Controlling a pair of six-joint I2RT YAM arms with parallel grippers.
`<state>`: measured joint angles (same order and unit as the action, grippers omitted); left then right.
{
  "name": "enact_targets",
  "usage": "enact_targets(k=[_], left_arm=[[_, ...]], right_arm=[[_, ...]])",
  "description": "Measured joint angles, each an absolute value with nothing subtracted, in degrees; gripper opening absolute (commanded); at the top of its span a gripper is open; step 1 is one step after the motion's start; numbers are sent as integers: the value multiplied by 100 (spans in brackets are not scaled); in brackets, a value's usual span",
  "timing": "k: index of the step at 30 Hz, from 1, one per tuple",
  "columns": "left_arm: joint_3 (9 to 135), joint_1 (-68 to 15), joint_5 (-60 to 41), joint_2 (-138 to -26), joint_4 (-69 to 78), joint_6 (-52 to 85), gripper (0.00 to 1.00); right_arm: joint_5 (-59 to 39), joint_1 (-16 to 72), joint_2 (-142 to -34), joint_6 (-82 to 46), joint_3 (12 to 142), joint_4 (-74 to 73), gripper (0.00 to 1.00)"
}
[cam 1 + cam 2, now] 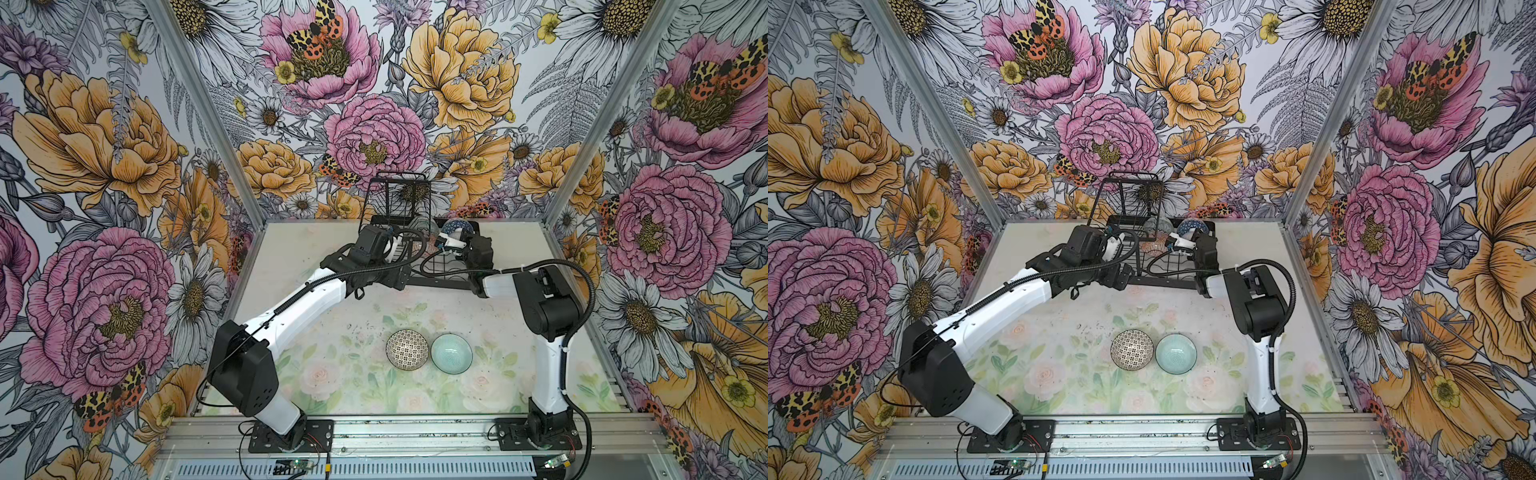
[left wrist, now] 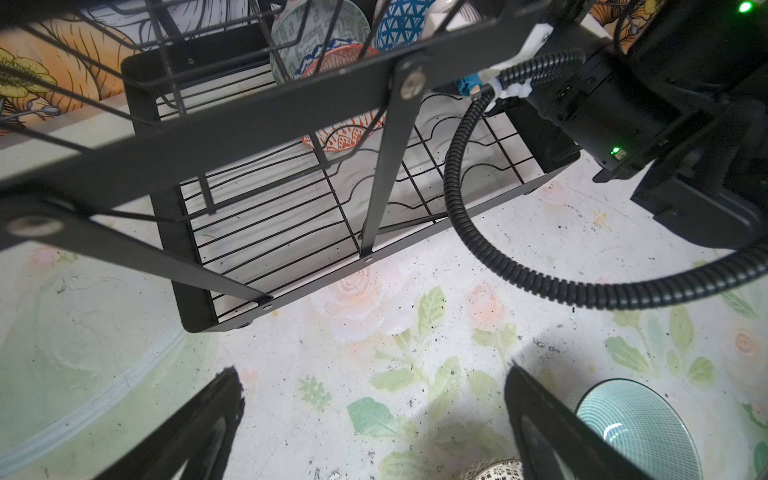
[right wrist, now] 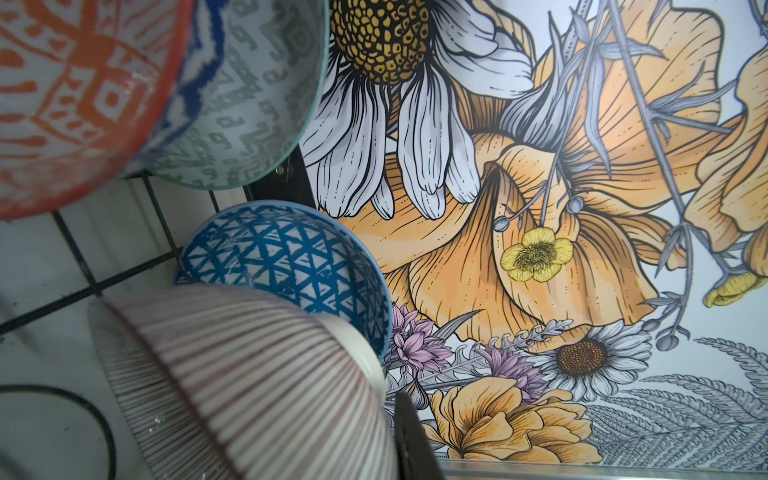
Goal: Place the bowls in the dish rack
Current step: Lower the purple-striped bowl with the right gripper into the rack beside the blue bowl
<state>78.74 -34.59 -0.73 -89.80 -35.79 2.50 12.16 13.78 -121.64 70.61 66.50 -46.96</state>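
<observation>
Dish rack point(image 1: 440, 286) stood at the far side of the desk point(image 1: 316, 332), and both arms covered much of it in both top views.

Left tool point(image 2: 374, 432): fingers spread wide with nothing between them, above bare desk near the rack's front rim.

Right tool point(image 3: 397, 415): pinched on the wall of the pink-striped bowl point(image 3: 232, 386) over the rack's wire floor. Only one finger point(image 3: 411, 436) showed. Whether the bowl rested on the wires could not be told.

Just beside it stood the blue lattice bowl point(image 3: 286, 257). The grey-green bowl point(image 3: 249, 95) and orange-white bowl point(image 3: 70, 95) stood on edge in the rack, cut off by the frame.

The black-white tiled bowl point(image 1: 407, 348) and pale teal bowl point(image 1: 451, 353) sat side by side on the desk, well apart from the rack.
</observation>
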Motion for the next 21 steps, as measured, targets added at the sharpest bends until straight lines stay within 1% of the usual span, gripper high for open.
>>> enact_targets(k=[19,21], left_arm=[[7874,-3459,-73,-8980,-3579,250,99],[7874,-3459,-73,-8980,-3579,250,99]], right_arm=[[1177,1424,-12293,7061,6584,-4633,0],[1177,1431,-12293,7059,6584,-4611,4]])
